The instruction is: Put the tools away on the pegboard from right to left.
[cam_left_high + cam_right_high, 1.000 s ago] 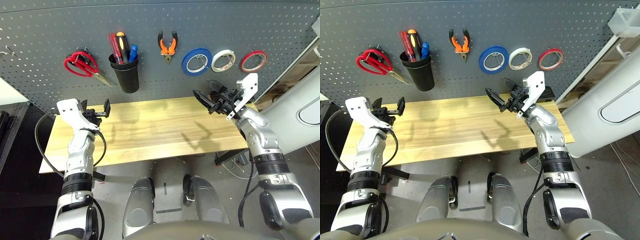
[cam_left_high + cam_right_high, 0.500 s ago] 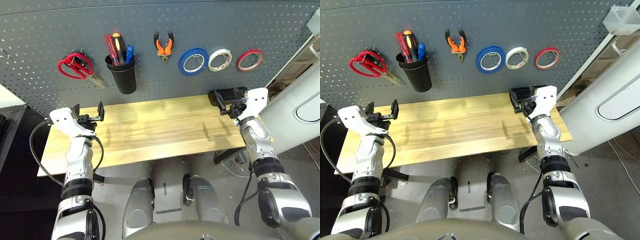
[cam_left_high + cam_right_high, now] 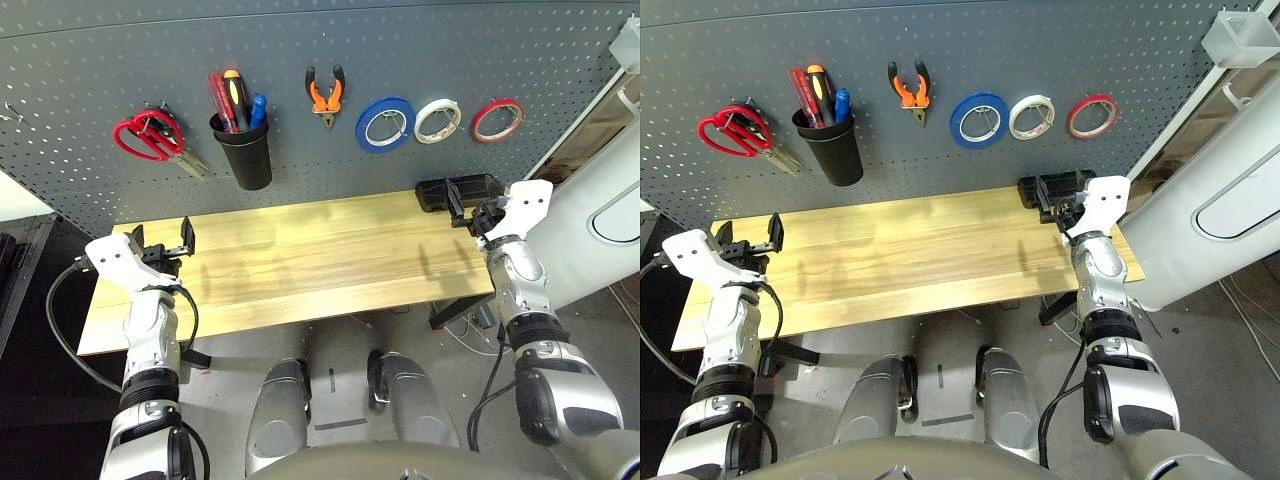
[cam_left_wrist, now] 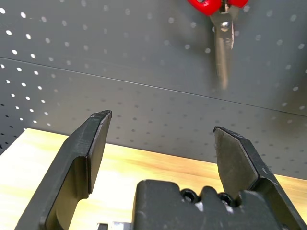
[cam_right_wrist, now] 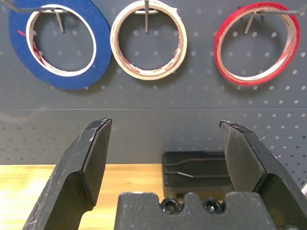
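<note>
Behind the wooden surface [image 3: 300,260], the pegboard [image 3: 300,50] already held the red tape ring [image 3: 499,119], pliers [image 3: 325,95], screwdriver [image 3: 217,98] and red scissors [image 3: 148,136]: light, stiff things. My left gripper [image 3: 159,239] and right gripper [image 3: 462,201] were spread, empty.

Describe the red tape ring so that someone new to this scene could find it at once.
Look at the dark grey pegboard behind the wooden table. Three tape rings hang in a row to the right of the orange pliers: blue, white, then red. The red tape ring is the rightmost and thinnest.
</note>
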Tool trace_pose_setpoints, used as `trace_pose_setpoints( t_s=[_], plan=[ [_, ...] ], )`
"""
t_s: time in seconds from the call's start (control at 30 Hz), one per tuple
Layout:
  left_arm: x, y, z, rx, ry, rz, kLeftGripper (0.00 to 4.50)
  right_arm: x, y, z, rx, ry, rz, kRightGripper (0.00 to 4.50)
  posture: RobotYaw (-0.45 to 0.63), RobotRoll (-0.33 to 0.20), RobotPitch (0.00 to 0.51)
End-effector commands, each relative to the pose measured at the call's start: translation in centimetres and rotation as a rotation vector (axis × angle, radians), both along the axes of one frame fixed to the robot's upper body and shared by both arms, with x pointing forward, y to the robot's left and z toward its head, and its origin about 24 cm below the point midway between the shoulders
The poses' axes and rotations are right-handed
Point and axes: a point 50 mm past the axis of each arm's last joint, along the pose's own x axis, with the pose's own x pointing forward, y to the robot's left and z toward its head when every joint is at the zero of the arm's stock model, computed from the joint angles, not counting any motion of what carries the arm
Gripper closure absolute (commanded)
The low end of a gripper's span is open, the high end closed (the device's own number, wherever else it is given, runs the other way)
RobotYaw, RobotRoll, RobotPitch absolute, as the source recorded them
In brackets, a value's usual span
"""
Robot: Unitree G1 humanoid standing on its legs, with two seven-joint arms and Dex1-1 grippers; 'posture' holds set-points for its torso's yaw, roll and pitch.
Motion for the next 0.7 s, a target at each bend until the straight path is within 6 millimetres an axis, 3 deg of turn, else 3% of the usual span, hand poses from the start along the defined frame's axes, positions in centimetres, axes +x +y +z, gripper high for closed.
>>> trace_pose_setpoints(
  t_s=[0.03,0.43,0.7],
  plan=[
    [-0.2,0.0,-0.5,-0.012,0.017,0.006,0.02,-1.1,-0.4,-1.3,-0.012,0.037,-0.011,0.00,-0.04,0.000,0.119],
    [0.3,0.3,-0.7,-0.020,0.029,0.014,0.02,-0.9,0.9,-0.6,-0.007,0.001,0.033,0.00,-0.07,0.000,0.113],
    [-1.3,-0.3,-1.2,-0.024,0.040,0.001,0.02,-3.1,1.4,-2.2,-0.001,0.061,0.087,0.00,-0.04,0.000,0.176]
  ],
)
